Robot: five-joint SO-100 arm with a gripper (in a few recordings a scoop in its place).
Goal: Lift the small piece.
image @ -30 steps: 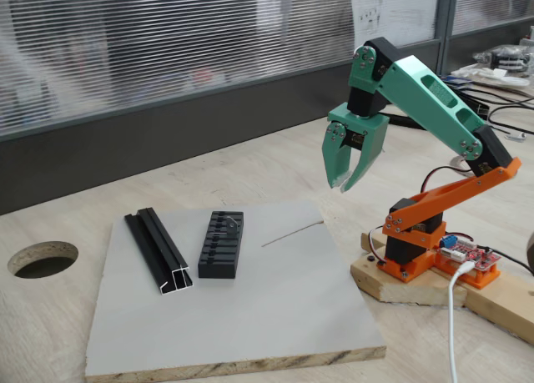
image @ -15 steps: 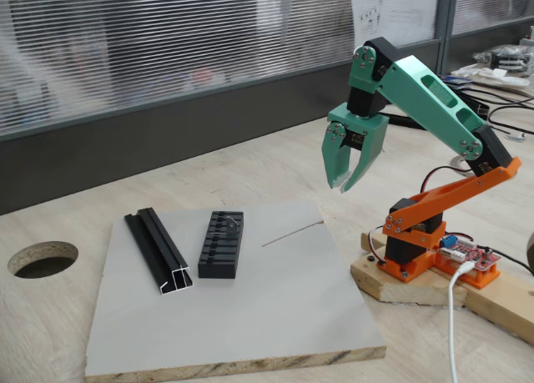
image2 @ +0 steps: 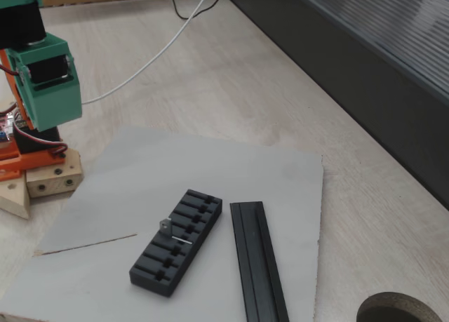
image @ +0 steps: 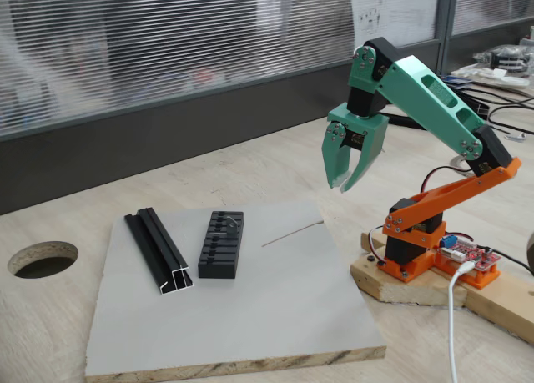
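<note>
Raised on the green arm (image: 434, 95), pointing down above the grey board's (image: 275, 308) far right corner: claw (image: 345, 181), fingers narrowly parted, empty. Resting on the black ribbed block (image2: 177, 240), well left of and below the claw: small piece (image2: 164, 226).

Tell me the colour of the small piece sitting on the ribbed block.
Silvery grey; the small piece stands out best against the black ribbed block in this fixed view.
</note>
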